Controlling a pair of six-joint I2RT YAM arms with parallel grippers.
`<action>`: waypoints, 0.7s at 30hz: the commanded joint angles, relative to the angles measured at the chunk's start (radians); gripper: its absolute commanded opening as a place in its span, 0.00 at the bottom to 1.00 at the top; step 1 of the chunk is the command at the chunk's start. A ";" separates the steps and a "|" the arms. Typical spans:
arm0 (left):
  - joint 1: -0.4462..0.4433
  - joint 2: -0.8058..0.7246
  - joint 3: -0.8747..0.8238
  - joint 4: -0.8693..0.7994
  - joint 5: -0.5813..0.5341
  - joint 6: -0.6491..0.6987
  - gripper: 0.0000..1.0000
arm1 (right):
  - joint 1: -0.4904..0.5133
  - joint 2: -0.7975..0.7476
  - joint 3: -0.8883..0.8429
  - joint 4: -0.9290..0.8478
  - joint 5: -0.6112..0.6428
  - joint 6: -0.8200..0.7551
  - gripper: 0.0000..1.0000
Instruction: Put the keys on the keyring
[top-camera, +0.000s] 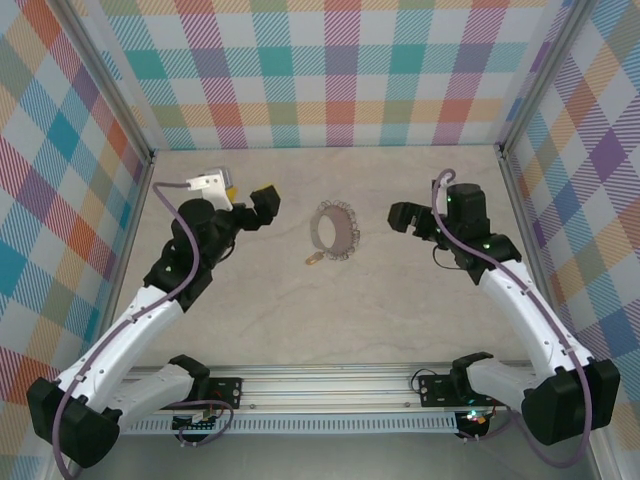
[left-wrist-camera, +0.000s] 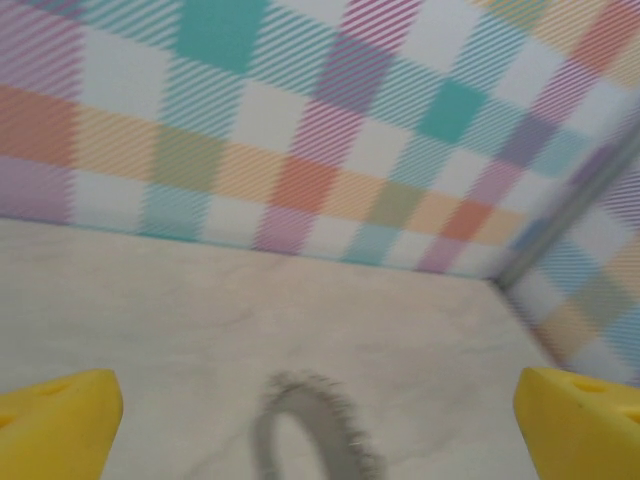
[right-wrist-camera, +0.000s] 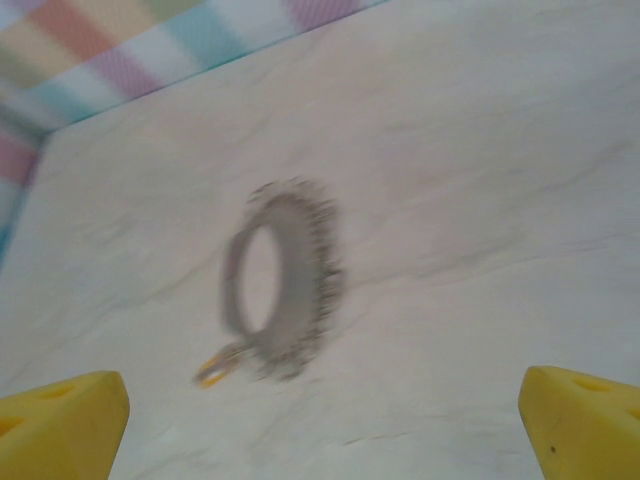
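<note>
Left gripper (top-camera: 262, 206): centre-left, jaws apart, empty.
Right gripper (top-camera: 405, 216): centre-right, jaws apart, empty.
Keyring (top-camera: 335, 231): midway between them.
Key (top-camera: 314, 258): at keyring's lower left.

Your left arm (top-camera: 135, 325) and right arm (top-camera: 525, 300) match: glossy white shells on the long links, matte black housings at the joints and bases, and a pale purple cable (top-camera: 62, 420) trailing along each. Both bases are bolted to a ribbed silver aluminium rail (top-camera: 330, 385). The fingertips (left-wrist-camera: 55, 420) are bright yellow plastic wedges, and the left wrist carries a white camera block (top-camera: 208, 184).
</note>
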 joint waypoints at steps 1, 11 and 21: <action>0.011 -0.049 -0.143 0.060 -0.181 0.190 1.00 | -0.020 -0.006 -0.104 0.088 0.249 -0.087 1.00; 0.237 0.126 -0.534 0.495 -0.236 0.280 1.00 | -0.127 0.231 -0.334 0.634 0.454 -0.200 1.00; 0.385 0.515 -0.504 0.818 -0.002 0.290 1.00 | -0.200 0.302 -0.333 0.780 0.335 -0.364 1.00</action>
